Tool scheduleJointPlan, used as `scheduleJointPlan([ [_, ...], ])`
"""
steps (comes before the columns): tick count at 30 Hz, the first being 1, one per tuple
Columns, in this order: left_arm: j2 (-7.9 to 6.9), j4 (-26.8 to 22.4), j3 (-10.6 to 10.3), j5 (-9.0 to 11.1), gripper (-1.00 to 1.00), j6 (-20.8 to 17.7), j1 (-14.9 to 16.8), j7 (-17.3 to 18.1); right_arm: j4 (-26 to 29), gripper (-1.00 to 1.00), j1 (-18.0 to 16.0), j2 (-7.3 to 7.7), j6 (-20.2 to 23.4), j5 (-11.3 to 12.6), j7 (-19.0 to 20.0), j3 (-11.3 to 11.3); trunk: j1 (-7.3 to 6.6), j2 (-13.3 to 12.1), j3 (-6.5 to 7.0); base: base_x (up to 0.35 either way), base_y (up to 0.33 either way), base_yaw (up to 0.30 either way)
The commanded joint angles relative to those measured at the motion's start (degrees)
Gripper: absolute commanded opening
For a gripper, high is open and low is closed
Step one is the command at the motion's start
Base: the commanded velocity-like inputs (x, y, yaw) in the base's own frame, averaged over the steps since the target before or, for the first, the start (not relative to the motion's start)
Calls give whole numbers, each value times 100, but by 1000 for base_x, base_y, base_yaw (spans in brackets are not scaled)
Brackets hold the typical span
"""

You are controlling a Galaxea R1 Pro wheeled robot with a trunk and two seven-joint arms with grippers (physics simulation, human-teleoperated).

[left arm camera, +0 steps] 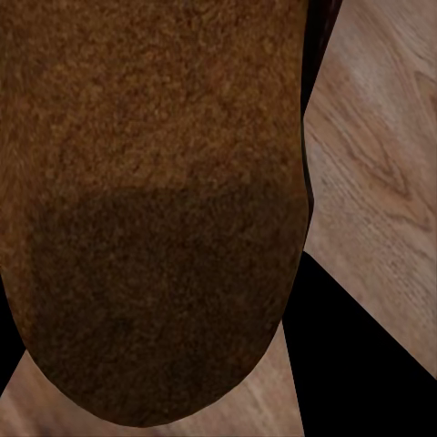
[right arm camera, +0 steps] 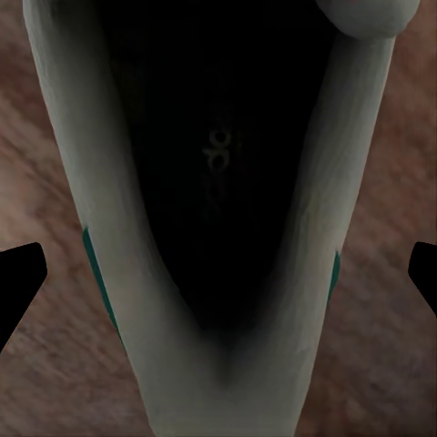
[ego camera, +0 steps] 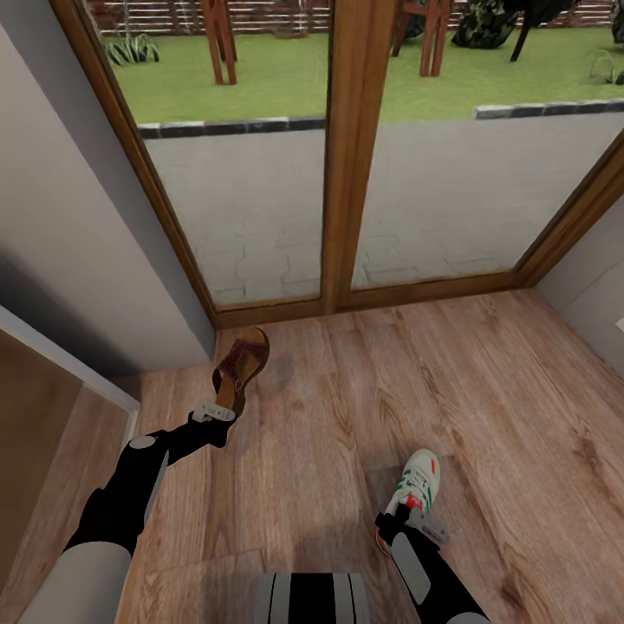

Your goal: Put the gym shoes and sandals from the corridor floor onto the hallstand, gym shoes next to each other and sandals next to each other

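A brown sandal (ego camera: 242, 364) hangs tilted above the wood floor (ego camera: 347, 407) near the door frame, its heel end in my shut left gripper (ego camera: 217, 414). In the left wrist view the sandal's brown surface (left arm camera: 155, 200) is right against the camera, with a black finger (left arm camera: 364, 364) beside it. One cream-white gym shoe (ego camera: 418, 487) with green stripes is at the lower right, toe pointing away. My right gripper (ego camera: 400, 527) is at its heel. In the right wrist view I look into the shoe's dark opening (right arm camera: 214, 182); the fingertips (right arm camera: 18, 282) stand wide on either side, with floor showing between them and the shoe. The hallstand is out of view.
A wood-framed glass door (ego camera: 338, 156) with a paved terrace and lawn behind it closes the corridor ahead. Grey walls (ego camera: 69, 217) stand at left and right (ego camera: 598, 295). A doorway edge (ego camera: 78, 364) lies at the left. The robot's base (ego camera: 312, 598) is at the bottom.
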State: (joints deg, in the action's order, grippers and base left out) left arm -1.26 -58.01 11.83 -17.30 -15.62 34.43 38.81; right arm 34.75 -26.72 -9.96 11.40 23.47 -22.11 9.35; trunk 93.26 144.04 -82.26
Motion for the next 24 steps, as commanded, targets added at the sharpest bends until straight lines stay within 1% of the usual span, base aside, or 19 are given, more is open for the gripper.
scheduleJointPlan([
  [1, 3, -9, 13, -28, -100, -29, 3, 29, 14, 100, 0, -4, 21, 37, -21, 13, -1, 2, -8, 0, 0, 0],
  [8, 3, -9, 13, -28, -100, -33, 3, 30, 14, 100, 0, -4, 26, 37, -21, 14, -1, 2, -19, 0, 0, 0],
  [10, 3, -9, 13, -28, -100, -37, 3, 30, 14, 100, 0, -4, 24, 36, -21, 15, 4, 4, -71, 0, 0, 32],
  [12, 3, -9, 13, -28, -100, -37, 3, 30, 13, 100, 0, -4, 23, 35, -21, 15, 4, 4, -83, 0, 0, 61],
  [20, 0, -9, 13, -28, -100, -37, 3, 30, 6, 100, 0, -4, 28, 35, -21, 6, 4, 4, -91, 0, 0, 12],
  [24, 2, -9, 13, -28, -100, -37, 3, 30, 5, 100, 0, -4, 28, 35, -21, 6, 14, 10, -180, 0, 0, 0],
])
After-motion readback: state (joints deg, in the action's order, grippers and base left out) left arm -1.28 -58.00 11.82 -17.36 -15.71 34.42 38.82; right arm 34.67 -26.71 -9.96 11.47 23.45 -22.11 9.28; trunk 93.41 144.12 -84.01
